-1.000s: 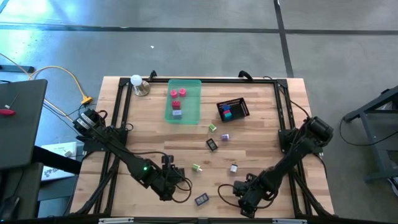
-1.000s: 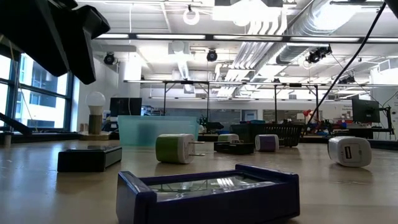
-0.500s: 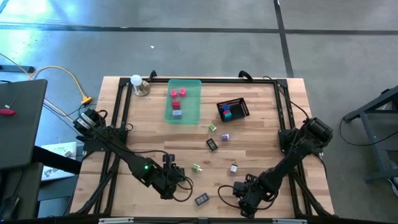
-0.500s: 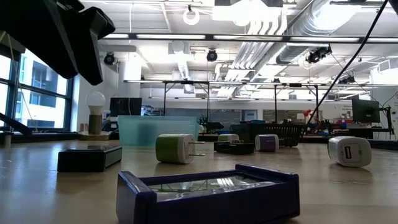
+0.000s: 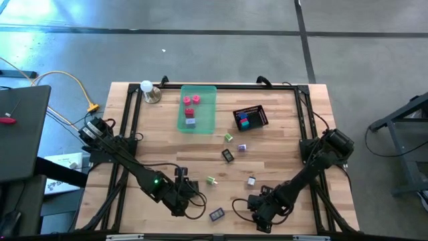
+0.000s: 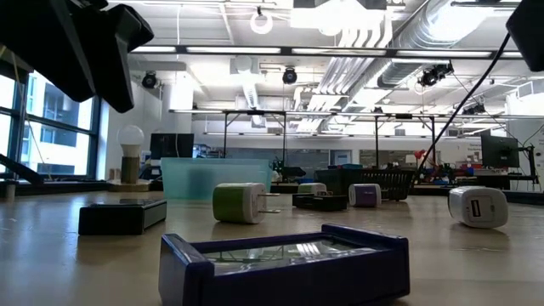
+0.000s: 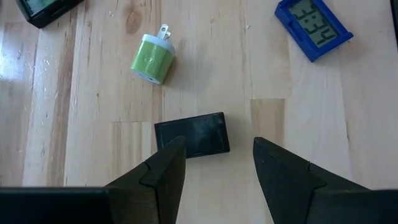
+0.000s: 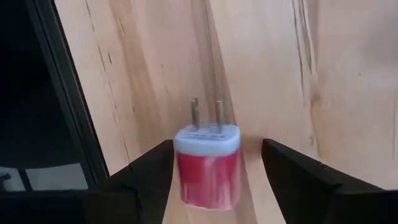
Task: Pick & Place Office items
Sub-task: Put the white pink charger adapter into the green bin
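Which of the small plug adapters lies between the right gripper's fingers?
The red-and-white adapter, prongs pointing away from the right gripper. The green one lies ahead of the left gripper.

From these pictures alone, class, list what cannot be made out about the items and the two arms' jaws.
- Red plug adapter, right wrist view: whether the jaws touch it; its lower end is blurred.
- Black mesh basket, high view: its contents are too small to name.
- Green tray, low view: the translucent wall hides what lies inside.
- Black flat item, left wrist view: its face is too dark to read.
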`<state>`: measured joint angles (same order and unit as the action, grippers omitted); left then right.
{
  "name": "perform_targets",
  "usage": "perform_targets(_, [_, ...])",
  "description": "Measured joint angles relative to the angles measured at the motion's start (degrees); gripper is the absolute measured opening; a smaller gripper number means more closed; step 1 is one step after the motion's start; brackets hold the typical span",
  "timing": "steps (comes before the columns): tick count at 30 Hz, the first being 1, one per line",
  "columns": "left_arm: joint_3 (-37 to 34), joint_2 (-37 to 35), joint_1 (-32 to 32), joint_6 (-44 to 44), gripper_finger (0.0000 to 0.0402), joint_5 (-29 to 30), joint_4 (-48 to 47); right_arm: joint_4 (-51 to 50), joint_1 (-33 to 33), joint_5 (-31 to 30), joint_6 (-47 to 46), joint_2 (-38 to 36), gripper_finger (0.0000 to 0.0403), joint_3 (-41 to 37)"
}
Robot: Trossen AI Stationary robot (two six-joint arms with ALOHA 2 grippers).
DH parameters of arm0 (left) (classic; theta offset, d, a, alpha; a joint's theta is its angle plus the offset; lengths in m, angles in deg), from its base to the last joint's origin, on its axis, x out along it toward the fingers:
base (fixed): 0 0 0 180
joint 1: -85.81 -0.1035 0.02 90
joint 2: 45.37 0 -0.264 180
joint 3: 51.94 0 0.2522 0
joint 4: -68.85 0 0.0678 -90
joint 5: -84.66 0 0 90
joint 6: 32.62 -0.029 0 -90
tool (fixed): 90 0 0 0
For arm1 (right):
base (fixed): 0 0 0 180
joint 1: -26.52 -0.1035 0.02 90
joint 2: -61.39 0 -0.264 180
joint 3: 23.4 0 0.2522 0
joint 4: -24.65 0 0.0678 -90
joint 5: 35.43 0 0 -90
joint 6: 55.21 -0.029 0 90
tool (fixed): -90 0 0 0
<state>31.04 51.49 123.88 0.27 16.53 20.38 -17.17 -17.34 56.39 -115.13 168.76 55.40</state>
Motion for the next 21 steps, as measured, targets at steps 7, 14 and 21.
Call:
perform_targets(7, [0.0, 0.0, 0.0, -0.1, 0.0179, 0.0, 0.6, -0.7, 0.4, 1.6, 1.1, 0.0, 0.0188, 0.0])
perform_targets(14, [0.0, 0.0, 0.0, -0.4, 0.0179, 0.0, 0.5, -0.6, 0.8, 3.8, 1.5, 0.0, 0.0117, 0.0])
perform_targets(21, [0.0, 0.0, 0.0, -1.9, 0.0179, 0.0, 0.5, 0.0, 0.9, 2.8, 3.8, 0.0, 0.0117, 0.0])
